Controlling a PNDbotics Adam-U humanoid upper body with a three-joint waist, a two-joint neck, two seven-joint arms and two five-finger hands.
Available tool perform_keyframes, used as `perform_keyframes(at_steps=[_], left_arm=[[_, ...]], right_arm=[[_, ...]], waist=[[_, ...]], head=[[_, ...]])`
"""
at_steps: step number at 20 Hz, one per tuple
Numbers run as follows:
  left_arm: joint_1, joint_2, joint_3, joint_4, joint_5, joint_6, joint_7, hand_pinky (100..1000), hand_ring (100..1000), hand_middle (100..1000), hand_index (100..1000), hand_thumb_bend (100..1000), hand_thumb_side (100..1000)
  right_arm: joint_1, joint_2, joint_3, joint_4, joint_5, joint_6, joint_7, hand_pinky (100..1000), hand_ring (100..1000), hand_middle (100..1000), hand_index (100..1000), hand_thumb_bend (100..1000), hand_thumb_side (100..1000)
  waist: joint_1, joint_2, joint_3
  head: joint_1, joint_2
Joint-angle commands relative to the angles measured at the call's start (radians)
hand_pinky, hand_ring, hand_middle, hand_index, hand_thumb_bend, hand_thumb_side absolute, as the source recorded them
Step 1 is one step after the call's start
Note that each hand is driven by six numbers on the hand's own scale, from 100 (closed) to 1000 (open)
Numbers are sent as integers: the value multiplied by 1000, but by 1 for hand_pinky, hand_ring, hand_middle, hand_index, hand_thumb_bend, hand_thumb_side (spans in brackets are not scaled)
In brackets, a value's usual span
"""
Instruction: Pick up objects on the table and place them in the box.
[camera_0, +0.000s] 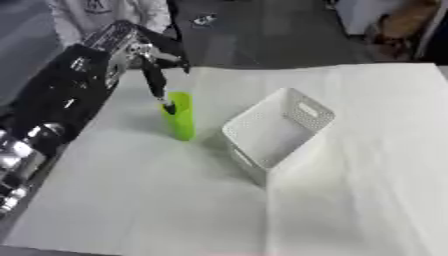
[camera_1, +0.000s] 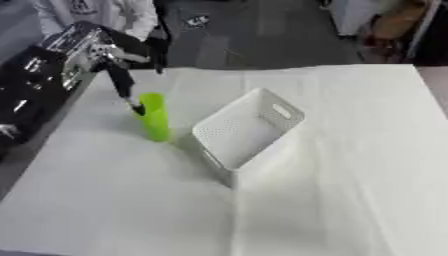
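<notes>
Nearest the camera, the white surface (camera_0: 157, 210) lies bare in front of the box. The box (camera_0: 278, 131) is a white perforated basket with a handle slot in its far wall; it sits around the middle of the surface, turned cornerwise, and nothing can be seen inside it. Just left of the box, close to it but apart, a bright green cylinder (camera_0: 180, 116) stands upright on the surface, casting a faint shadow away from the box. Beyond and left of the box, the left robot hand (camera_0: 157, 82) comes in from the upper left on a black and silver arm; one long dark finger reaches down and its tip touches the upper part of the cylinder on the side away from the box. The other fingers sit higher, spread out away from the cylinder, so the robot hand looks fairly wide and does not wrap the cylinder. The right robot hand shows in neither view.
</notes>
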Motion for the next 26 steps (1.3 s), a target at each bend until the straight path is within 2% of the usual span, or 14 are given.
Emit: perform_keyframes(at_steps=[1,16,17,20,26], left_arm=[[-23,15,20,2,-5,-79,-108,812,913,903,924,844,527],[-19,-15,20,51,-28,-77,-130,791,900,900,928,840,520],[-19,-17,20,54,-29,-77,-133,728,883,897,930,834,511],[-17,-23,21,64,-32,-74,-140,626,852,891,931,826,504],[-14,-29,30,88,-45,-59,-141,560,830,883,934,824,508]], right_arm=[[-17,-10,-4,-10,-5,0,4,147,307,314,404,191,435],[-24,-7,-4,-10,-14,-2,12,147,308,314,405,190,431],[-25,-7,-5,-10,-15,-2,12,147,308,315,405,190,430],[-26,-6,-5,-10,-17,-2,13,147,308,315,405,190,430],[-29,-6,-6,-10,-20,-3,14,147,308,315,406,191,432]], waist=[[-1,-11,-1],[-1,-7,-6],[-1,-7,-7],[-1,-6,-8],[0,-5,-9]], head=[[15,-16],[25,-20],[25,-20],[27,-19],[29,-18]])
